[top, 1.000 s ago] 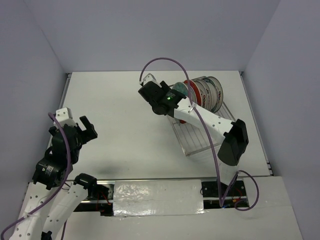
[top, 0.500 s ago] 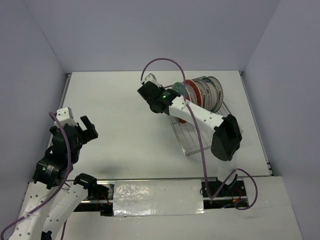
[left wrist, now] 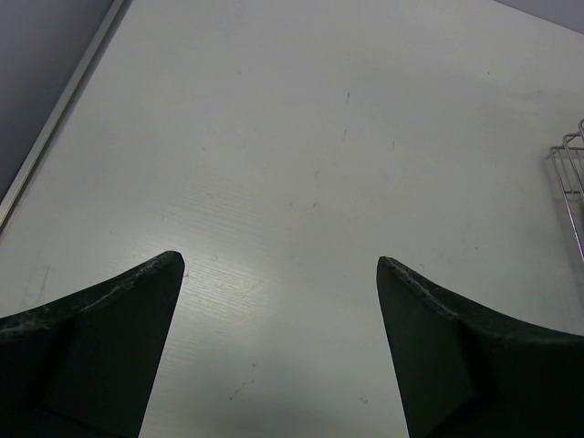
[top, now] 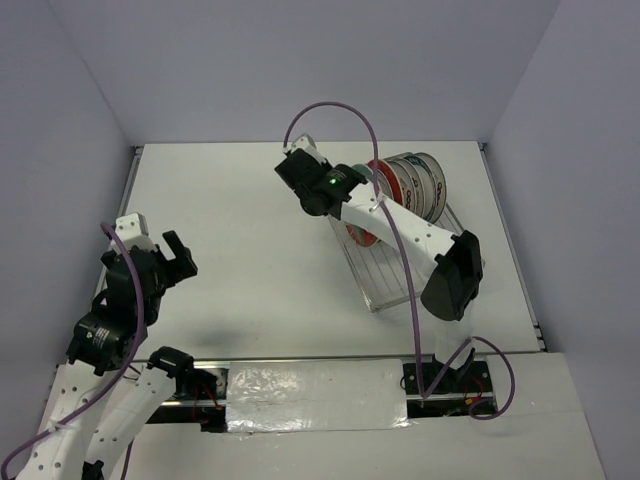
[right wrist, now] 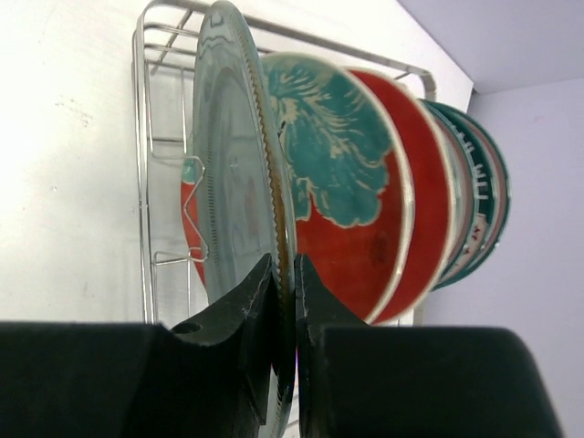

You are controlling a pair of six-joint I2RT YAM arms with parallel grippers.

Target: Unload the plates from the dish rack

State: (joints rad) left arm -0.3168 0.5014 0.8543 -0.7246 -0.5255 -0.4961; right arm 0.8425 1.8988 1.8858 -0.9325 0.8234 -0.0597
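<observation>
The dish rack stands at the right of the table with a row of upright plates at its far end. My right gripper reaches in from the left of that row. In the right wrist view its jaws are shut on the toothed brown rim of the nearest plate, seen edge-on with its pale back towards the camera. Just behind it stands a red plate with a teal flower, then more plates. My left gripper hangs open over bare table at the left, nothing between its fingers.
The rack's wire rim and prongs stand close around the held plate. A corner of the rack shows at the right edge of the left wrist view. Grey walls enclose the table on three sides.
The right gripper has closed onto the nearest plate's rim, and its wrist has shifted slightly towards the back. The left arm has not moved.
</observation>
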